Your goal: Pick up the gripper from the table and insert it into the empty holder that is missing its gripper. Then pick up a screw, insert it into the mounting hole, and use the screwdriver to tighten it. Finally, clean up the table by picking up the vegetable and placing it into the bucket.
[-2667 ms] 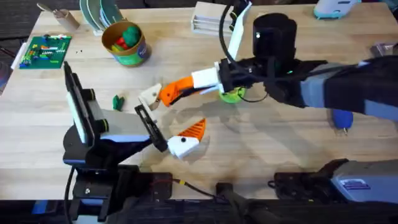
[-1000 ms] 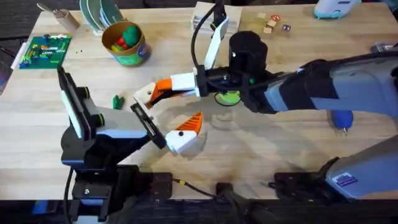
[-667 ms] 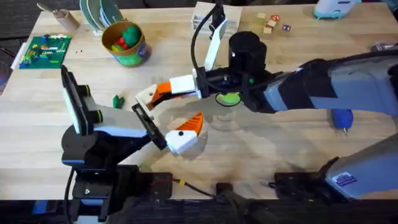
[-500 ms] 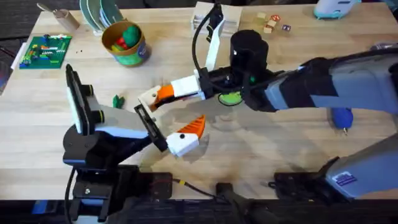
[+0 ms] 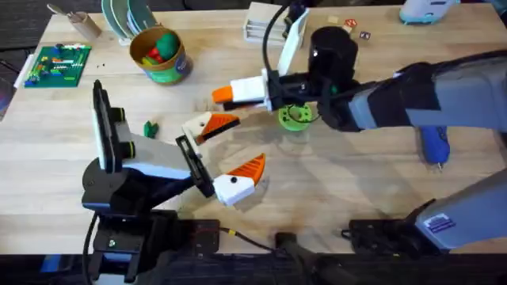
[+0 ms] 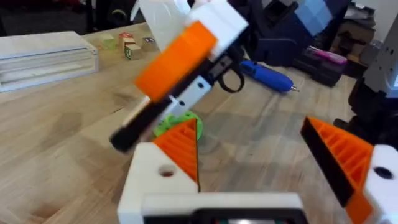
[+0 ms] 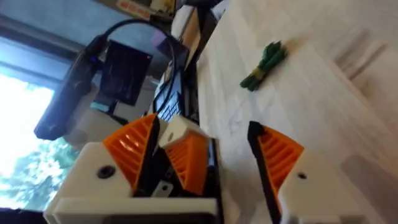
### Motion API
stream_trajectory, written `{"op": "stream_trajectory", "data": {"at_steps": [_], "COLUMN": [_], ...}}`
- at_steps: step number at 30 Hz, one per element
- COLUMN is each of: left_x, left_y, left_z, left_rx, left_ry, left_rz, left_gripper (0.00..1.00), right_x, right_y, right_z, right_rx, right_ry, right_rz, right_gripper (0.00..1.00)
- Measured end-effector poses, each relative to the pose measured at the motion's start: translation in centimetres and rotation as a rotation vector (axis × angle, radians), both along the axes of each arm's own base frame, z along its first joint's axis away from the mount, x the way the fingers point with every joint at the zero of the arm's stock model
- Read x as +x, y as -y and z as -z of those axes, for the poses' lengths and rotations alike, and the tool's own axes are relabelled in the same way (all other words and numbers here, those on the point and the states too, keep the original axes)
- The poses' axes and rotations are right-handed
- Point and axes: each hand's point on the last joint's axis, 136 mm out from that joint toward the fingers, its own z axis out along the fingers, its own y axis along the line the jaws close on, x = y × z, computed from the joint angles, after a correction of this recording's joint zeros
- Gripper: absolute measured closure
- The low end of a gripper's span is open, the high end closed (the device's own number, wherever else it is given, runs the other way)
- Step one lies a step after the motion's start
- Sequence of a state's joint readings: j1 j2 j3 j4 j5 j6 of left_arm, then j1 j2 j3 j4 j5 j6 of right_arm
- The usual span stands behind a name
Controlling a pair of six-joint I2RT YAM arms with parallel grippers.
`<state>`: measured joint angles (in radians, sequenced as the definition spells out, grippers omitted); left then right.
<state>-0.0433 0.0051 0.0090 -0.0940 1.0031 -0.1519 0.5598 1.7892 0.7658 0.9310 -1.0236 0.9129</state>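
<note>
The orange ribbed gripper (image 5: 223, 123) sits in the white holder (image 5: 194, 127), which forms the far finger of my left gripper (image 5: 247, 142). That gripper stands wide open above the table, holding nothing; its other finger (image 5: 238, 180) also carries an orange pad. My right gripper (image 5: 223, 95) hovers open just beyond the holder, apart from it. Its wrist view shows the holder (image 7: 179, 133) between its fingers, farther off, and the dark-green vegetable (image 7: 263, 63) on the wood. The vegetable (image 5: 150, 128) lies left of the holder. The bucket (image 5: 161, 55) stands at the back left. The blue screwdriver (image 5: 434, 144) lies at the right.
A lime-green disc (image 5: 295, 117) lies under the right arm. A green circuit board (image 5: 57, 65) sits far left, a white stack (image 5: 265, 24) and small blocks (image 5: 348, 28) at the back. Bare wood spreads between the left gripper and the screwdriver.
My right gripper, which was pressed against the holder with the orange gripper, has let go and drawn back up and to the right. The orange gripper stays in the holder.
</note>
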Motion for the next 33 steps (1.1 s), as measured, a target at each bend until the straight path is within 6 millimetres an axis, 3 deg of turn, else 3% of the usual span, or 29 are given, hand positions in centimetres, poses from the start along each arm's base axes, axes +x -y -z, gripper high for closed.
{"op": "stream_trajectory", "data": {"at_steps": [9,10,12,16,22,27,30,31,33], "left_x": [0.0,0.0,0.0,0.0,0.0,0.0,-0.1,-0.1,-0.1], "left_y": [0.0,0.0,0.0,0.0,0.0,0.0,0.0,0.0,0.0], "left_z": [0.0,0.0,0.0,0.0,0.0,0.0,0.0,0.0,0.0], "left_rx": [0.0,0.0,0.0,0.0,0.0,0.0,0.0,0.0,0.0], "left_ry": [0.0,-0.001,-0.001,-0.001,-0.001,-0.001,-0.001,-0.001,-0.001], "left_rz": [0.0,0.003,0.003,0.003,0.003,0.003,0.003,0.003,0.003], "left_gripper": [0.008,0.008,0.009,0.008,0.008,0.007,0.007,0.008,0.009], "right_x": [8.7,10.7,11.1,11.1,9.3,9.1,8.5,6.5,4.9], "right_y": [5.0,8.0,9.3,12.4,18.1,20.5,21.2,22.2,22.8], "right_z": [-0.8,-0.7,-1.7,-4.3,-5.7,-6.9,-6.1,-3.8,-2.4], "right_rx": [-0.052,-0.226,-0.299,-0.481,-0.783,-0.876,-0.933,-1.031,-1.09], "right_ry": [0.123,0.134,0.181,0.295,0.397,0.458,0.443,0.38,0.33], "right_rz": [0.262,0.365,0.402,0.489,0.631,0.714,0.703,0.624,0.567], "right_gripper": [0.102,0.101,0.101,0.101,0.101,0.099,0.1,0.099,0.099]}}
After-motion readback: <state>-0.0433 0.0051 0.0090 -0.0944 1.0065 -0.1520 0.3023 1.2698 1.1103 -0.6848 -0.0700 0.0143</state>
